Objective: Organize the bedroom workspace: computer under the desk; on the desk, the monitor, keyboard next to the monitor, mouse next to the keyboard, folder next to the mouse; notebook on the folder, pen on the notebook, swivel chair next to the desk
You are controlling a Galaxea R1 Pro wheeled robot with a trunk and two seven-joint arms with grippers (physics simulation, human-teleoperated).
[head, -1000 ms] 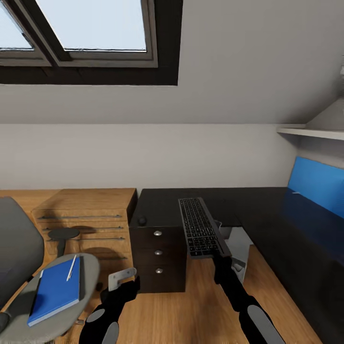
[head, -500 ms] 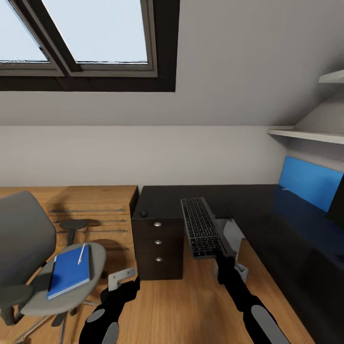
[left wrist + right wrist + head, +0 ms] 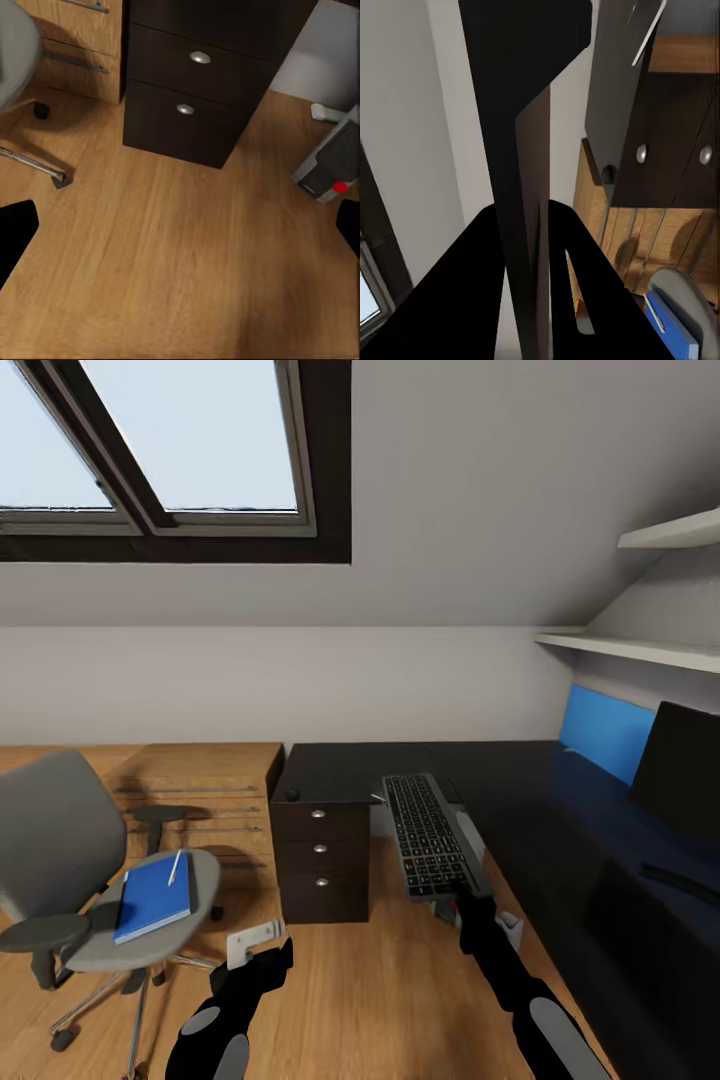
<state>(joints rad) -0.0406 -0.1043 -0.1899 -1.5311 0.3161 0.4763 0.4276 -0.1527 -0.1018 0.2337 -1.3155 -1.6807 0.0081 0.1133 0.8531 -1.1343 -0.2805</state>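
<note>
My right gripper (image 3: 463, 897) is shut on the near end of the keyboard (image 3: 428, 834), holding it in the air in front of the black desk (image 3: 540, 810). The right wrist view shows the keyboard (image 3: 521, 180) edge-on between the fingers (image 3: 457, 300). My left gripper (image 3: 255, 948) hangs open and empty over the floor. The monitor (image 3: 684, 772) stands on the desk at the right. The mouse (image 3: 292, 795) lies on the desk's left end. The swivel chair (image 3: 60, 840) carries a blue notebook (image 3: 153, 896) with the pen (image 3: 175, 867) on it; I cannot tell the folder apart. The computer (image 3: 334, 161) stands under the desk.
A black three-drawer unit (image 3: 320, 852) closes the desk's left end. A light wooden dresser (image 3: 200, 785) stands behind the chair. White shelves (image 3: 640, 650) hang above the desk's right part. Bare wooden floor (image 3: 370, 990) lies between the chair and the desk.
The whole view has swung to the right and drawn back: the monitor has come into view and the chair shows in full. Both arms keep their pose, the keyboard still held.
</note>
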